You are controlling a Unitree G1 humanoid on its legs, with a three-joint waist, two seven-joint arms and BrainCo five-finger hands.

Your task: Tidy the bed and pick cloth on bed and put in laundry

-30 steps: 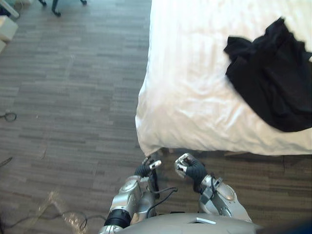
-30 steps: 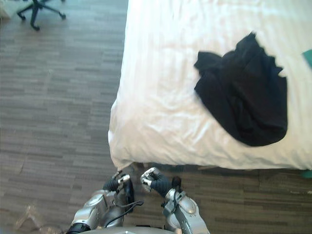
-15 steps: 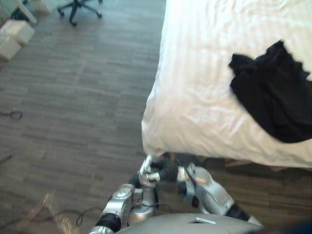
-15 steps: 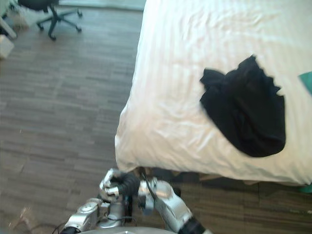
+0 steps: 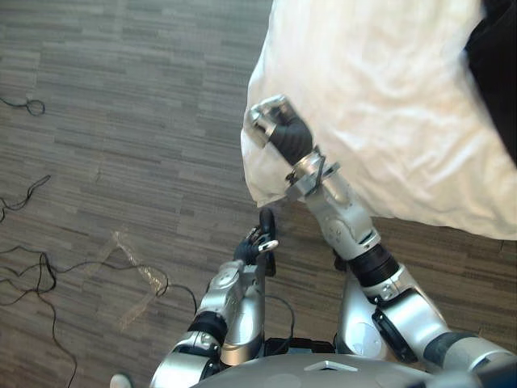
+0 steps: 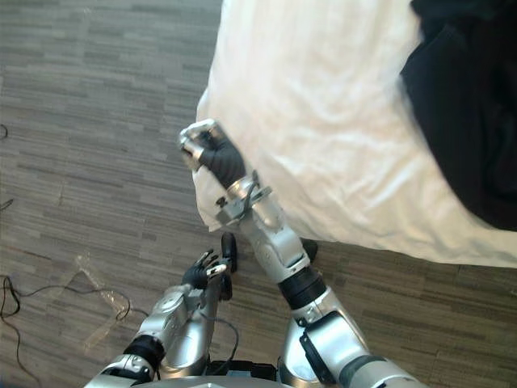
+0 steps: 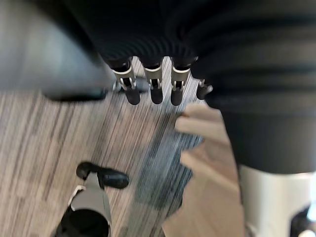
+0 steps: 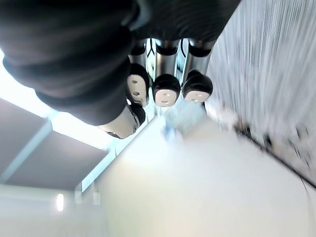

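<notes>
- the right hand now hangs raised at the near left corner of the bed. 1 second ago it sits low, below the bed's near edge.
- its fingers are curled in on themselves and hold nothing. the striped white cover is just beside them, but i cannot tell whether they touch it.
- the left hand stays low over the floor, just off the bed's near corner. its fingers are loose and relaxed, with nothing in them.
- the black cloth lies on the bed toward its right side, well apart from both hands, and nothing grips it.
- the whole view shifts between the earlier frames and now, so the camera moves. the cloth's slide toward the picture's edge is that shift, not a move of the cloth.
- my reading: this is the approach step, with the arm up at bed height. the pick is not yet begun, and the hand needs to travel right across the cover and spread wide before it can close on the cloth.
</notes>
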